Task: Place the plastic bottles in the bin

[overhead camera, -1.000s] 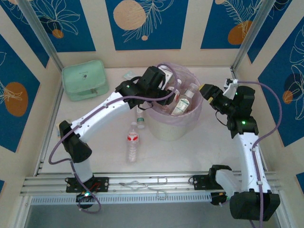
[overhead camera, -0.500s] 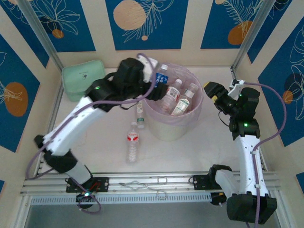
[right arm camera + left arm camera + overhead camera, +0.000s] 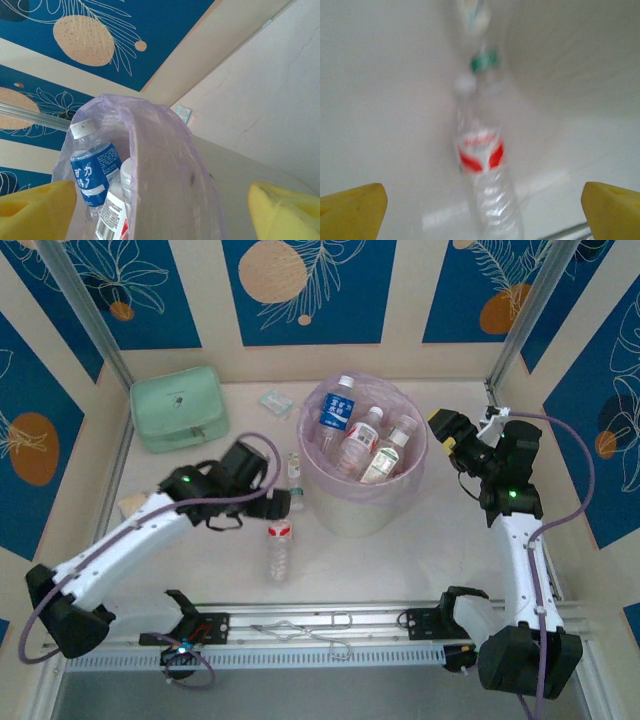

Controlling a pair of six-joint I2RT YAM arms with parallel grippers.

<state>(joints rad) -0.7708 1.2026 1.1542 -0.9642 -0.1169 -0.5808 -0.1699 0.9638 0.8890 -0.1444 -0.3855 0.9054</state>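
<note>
- Mint-green zip pouch (image 3: 178, 408): far-left corner of the tabletop, not part of the job, leave it alone
- Left gripper (image 3: 482, 212): jaws spread wide, nothing between the pads; it hovers over the middle of the tabletop, left of the bin, looking down the length of a lying bottle
- Red-label bottle (image 3: 279, 545): lies flat on the tabletop toward the near edge, long axis running near to far; the wrist view is blurred, but it sits centred between the two yellow pads
- Step in hand, as judged: pick up this bottle. Come straight down with the jaws across the body at the label band, both pads level, and close softly, since thin clear plastic will likely dent or squirt out
- Green-label bottle (image 3: 295, 485): also lying down, just beyond the red-label one and near the bin wall; keep the fingers clear of it on the descent
- Bin (image 3: 360, 510): centre of the tabletop toward the far edge, pink liner over the rim, several plastic bottles (image 3: 360, 440) standing inside; lift well above the rim before crossing
- Right gripper (image 3: 447, 432): jaws apart and empty, near the bin's right rim; best kept out of the drop path
</note>
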